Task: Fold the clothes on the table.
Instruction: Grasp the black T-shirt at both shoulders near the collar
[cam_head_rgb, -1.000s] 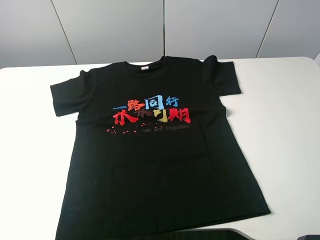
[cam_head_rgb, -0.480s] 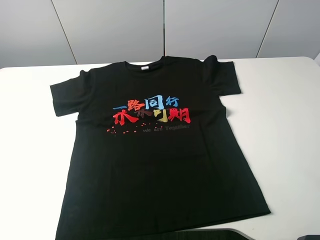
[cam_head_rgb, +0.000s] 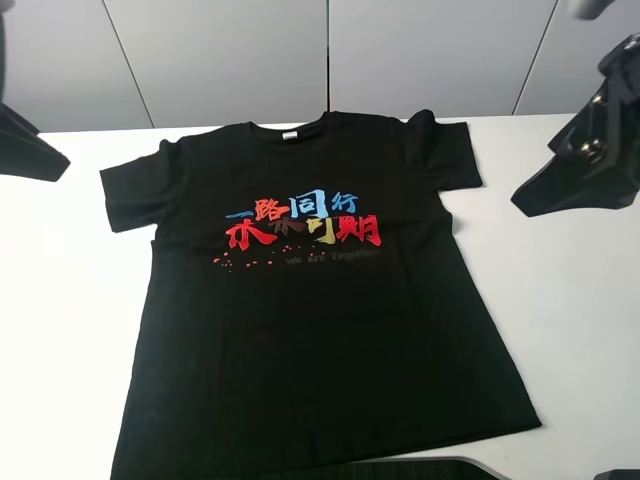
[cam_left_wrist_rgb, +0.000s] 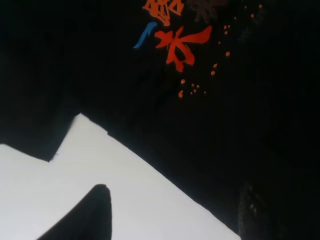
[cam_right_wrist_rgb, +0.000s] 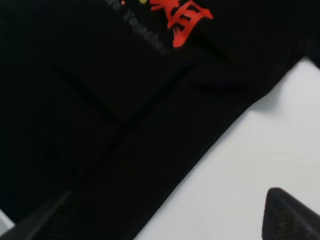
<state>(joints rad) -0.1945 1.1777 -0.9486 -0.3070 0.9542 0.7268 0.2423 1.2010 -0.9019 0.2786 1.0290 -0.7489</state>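
Black T-shirt (cam_head_rgb: 320, 330) spread flat, print upward, collar toward the far edge, at the middle of the white table (cam_head_rgb: 570, 330). The left gripper (cam_left_wrist_rgb: 172, 215) hovers over the shirt's near side edge, fingers (cam_left_wrist_rgb: 92, 215) apart: one above bare table, one above cloth. The right gripper (cam_right_wrist_rgb: 165, 220) hovers likewise over the opposite edge, fingers (cam_right_wrist_rgb: 287, 217) apart.

Place: a robotics lab or test room, set up as a work bench.
Work surface: one large white table (cam_head_rgb: 570, 310) with a smooth top and a rounded corner, a black T-shirt (cam_head_rgb: 320, 340) spread flat on it.
Backdrop: plain grey wall panels (cam_head_rgb: 220, 60) split by thin dark seams.
Machinery: black left arm (cam_head_rgb: 25, 150) and right arm (cam_head_rgb: 590, 155) entering at the edges of the high view.
Light: even, with soft shadows.
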